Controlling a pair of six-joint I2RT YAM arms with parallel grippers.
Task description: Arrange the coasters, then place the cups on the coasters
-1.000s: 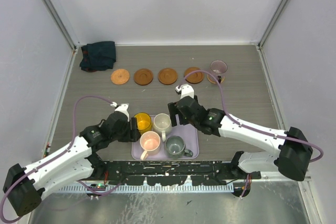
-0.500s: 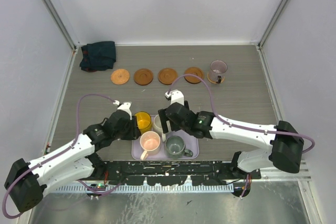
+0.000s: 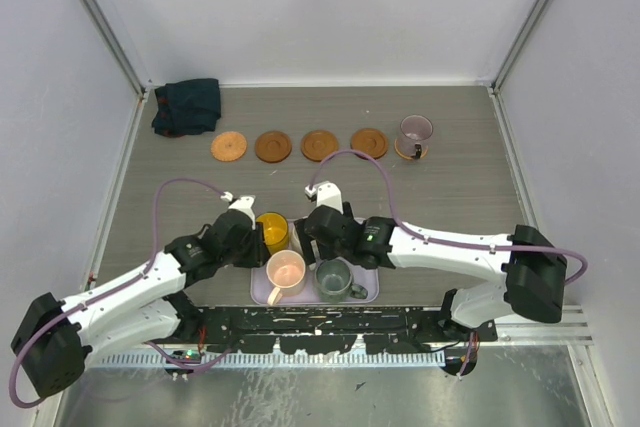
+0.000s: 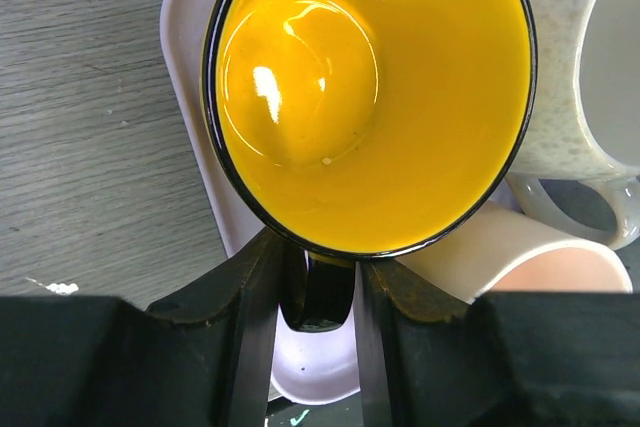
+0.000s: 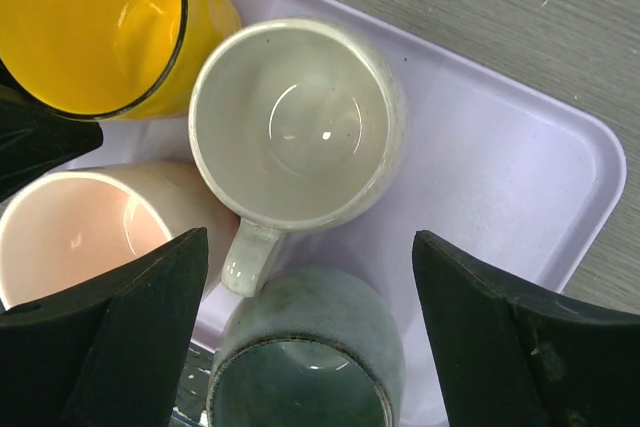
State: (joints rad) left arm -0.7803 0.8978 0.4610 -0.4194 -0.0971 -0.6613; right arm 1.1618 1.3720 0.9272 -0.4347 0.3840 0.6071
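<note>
Since a second ago the right arm has drawn back from the far side of the table and the right gripper (image 5: 307, 247) now hangs over the lilac tray (image 5: 500, 177), while the left gripper (image 4: 318, 259) has narrowed around the handle of the yellow cup (image 4: 400, 117). Its two fingers (image 4: 245, 317) stand close on both sides of the dark handle (image 4: 318, 292), so near that I cannot tell if they already pinch it or only lie beside it. The yellow cup stands upright in the far-left corner of the tray. The right gripper's jaws are spread wide and hold nothing; the cream cup (image 5: 295, 127) stands upright between and below them, just beside the yellow one, with its handle pointing toward the near side. The pink cup (image 3: 285, 269) and the grey-green cup (image 3: 333, 275) fill the near half of the tray, the pink one on the left. Far from the tray, the purple-grey cup (image 3: 415, 131) stands on the rightmost coaster (image 3: 407, 152). Four bare coasters (image 3: 273, 145) lie in a row to its left, apart from each other. A dark cloth (image 3: 187, 105) lies crumpled in the far-left corner of the table (image 3: 450, 197).
</note>
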